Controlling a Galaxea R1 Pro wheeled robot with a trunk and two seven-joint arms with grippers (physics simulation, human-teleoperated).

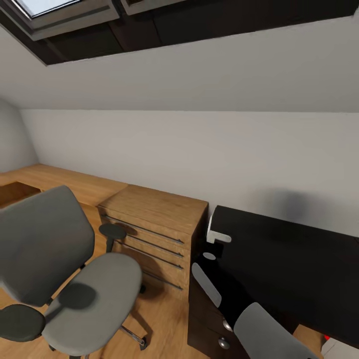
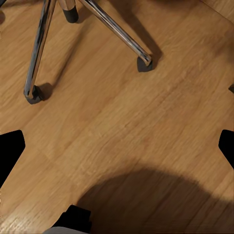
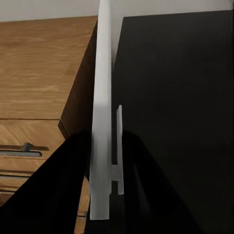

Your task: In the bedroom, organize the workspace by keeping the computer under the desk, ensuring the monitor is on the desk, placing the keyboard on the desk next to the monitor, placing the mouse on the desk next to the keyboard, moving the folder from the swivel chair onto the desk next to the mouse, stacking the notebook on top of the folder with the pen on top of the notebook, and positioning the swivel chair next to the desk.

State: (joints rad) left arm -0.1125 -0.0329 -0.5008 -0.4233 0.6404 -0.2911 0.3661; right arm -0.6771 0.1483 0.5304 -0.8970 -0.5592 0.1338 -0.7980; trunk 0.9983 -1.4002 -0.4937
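Observation:
My right gripper point(image 1: 215, 244) is shut on the pen point(image 3: 102, 73), a thin white stick with a clip, and holds it over the left end of the glossy black desk point(image 1: 299, 269). In the head view the pen point(image 1: 218, 230) shows as a short white piece at the desk's corner. The grey swivel chair point(image 1: 89, 294) stands at the lower left, apart from the desk, with a bare seat. My left gripper point(image 2: 119, 148) hangs open over the wooden floor by the chair's chrome base point(image 2: 112, 29). The monitor, keyboard, mouse, folder, and notebook are out of view; part of the white computer shows under the desk.
A light wooden drawer cabinet point(image 1: 154, 219) stands between the chair and the desk, tight against the desk's left end. The black drawer unit point(image 1: 207, 324) sits under that end. A sloped white wall runs behind everything. Open wooden floor point(image 2: 126, 122) lies beside the chair's casters.

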